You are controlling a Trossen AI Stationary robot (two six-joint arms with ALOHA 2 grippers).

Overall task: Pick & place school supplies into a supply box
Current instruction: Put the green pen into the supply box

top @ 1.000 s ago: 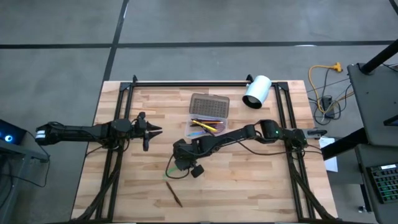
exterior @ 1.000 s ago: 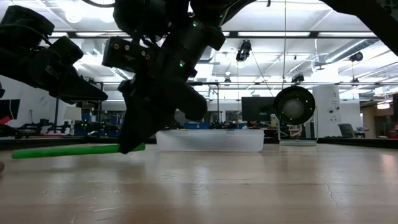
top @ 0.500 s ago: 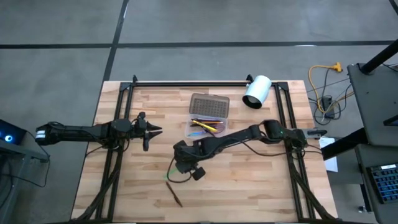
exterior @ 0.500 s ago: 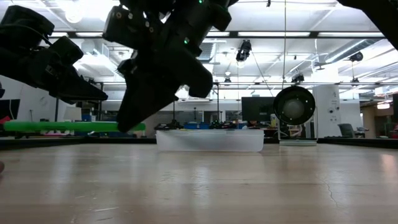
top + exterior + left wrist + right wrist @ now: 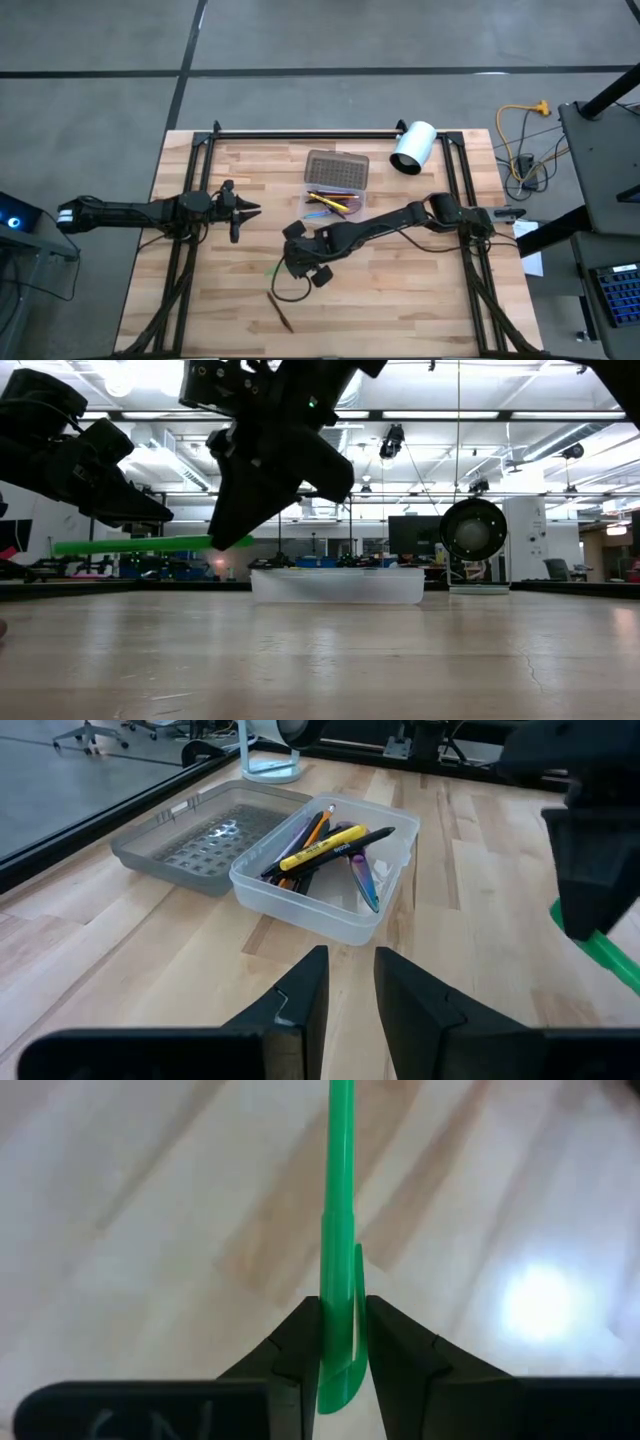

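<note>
Your right gripper (image 5: 343, 1342) is clamped on the green pen (image 5: 340, 1230), its two fingers pressed against the barrel near one end. In the low view the pen (image 5: 135, 544) hangs level, clear of the wooden table (image 5: 400, 660), and sticks out sideways from the gripper (image 5: 235, 540). From above, that gripper (image 5: 290, 266) sits in front of the supply box (image 5: 330, 203), near it but not over it, and only a short green tip shows beside the fingers.

The supply box stands open, its grey lid (image 5: 336, 168) laid flat behind the clear tray. In your left wrist view the tray (image 5: 330, 910) holds a yellow pen (image 5: 325, 847), an orange pencil and several darker pieces, with something purple among them; you cannot make out each one. A dark brown pencil (image 5: 281, 310) lies alone on the table, well apart from the box, toward the front edge.

Your left gripper (image 5: 238, 210) waits off to the left of the box above the table, its fingers (image 5: 300, 1005) a narrow gap apart and holding nothing
</note>
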